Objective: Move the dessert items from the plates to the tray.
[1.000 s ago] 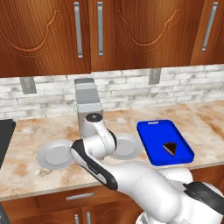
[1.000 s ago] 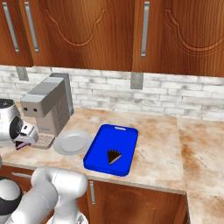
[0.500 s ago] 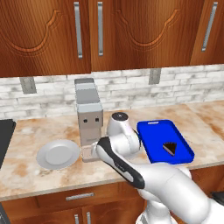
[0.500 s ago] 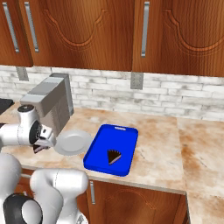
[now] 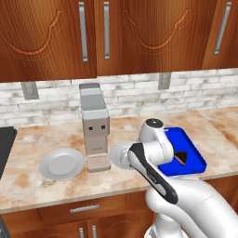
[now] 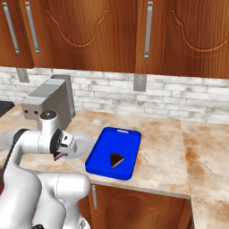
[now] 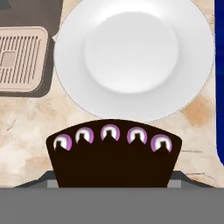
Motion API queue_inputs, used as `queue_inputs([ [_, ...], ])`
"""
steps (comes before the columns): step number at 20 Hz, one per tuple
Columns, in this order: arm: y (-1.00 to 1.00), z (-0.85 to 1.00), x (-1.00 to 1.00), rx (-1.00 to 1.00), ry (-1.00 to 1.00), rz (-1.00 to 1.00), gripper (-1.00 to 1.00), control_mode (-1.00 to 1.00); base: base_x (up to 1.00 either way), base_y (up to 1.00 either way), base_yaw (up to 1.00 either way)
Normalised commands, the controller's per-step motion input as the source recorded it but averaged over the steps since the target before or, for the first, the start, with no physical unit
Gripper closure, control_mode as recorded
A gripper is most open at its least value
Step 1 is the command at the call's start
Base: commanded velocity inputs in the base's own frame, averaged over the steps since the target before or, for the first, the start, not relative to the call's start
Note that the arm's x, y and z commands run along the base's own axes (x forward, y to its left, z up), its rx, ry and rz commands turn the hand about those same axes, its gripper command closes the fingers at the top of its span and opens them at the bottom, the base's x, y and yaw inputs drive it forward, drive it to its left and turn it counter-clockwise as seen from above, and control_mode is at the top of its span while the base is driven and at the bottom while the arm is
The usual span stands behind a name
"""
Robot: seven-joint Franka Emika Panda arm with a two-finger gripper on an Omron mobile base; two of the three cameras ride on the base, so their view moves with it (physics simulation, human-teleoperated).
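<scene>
**Second slice in hand, swinging over toward the tray**

I see the biggest change in the arm: a second ago it was out at the left, beyond the grey coffee machine (image 5: 95, 125); now it has swung right, past the machine, and the gripper (image 6: 59, 150) hangs above the near plate (image 7: 131, 57), which lies between the machine and the blue tray (image 6: 114, 152). That plate is bare, and so is the far plate (image 5: 62, 163) on the machine's other side. One cake slice (image 6: 116, 159) already sits on the tray. In the hand view a dark wedge with a row of purple-white dollops (image 7: 111, 153) sits right at the fingertips, so I judge the jaws are closed on the second slice, though the fingers themselves are hidden behind it and I can't confirm contact. If so, only the carry to the tray and the release are left. I can read no brands, labels or writing anywhere.
</scene>
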Motion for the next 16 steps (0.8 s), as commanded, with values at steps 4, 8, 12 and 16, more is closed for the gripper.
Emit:
queue_inputs([
  [4,-0.64,0.07,0.23,0.0,0.0,0.0,1.0,-1.0,0.0,0.0,0.0],
  [8,-0.6,0.09,0.33,0.0,0.0,0.0,1.0,-1.0,0.0,0.0,0.0],
  [12,-0.57,0.03,0.29,0.0,0.0,0.0,1.0,-1.0,0.0,0.0,0.0],
  [16,-0.49,0.0,0.23,0.0,0.0,0.0,1.0,-1.0,0.0,0.0,0.0],
])
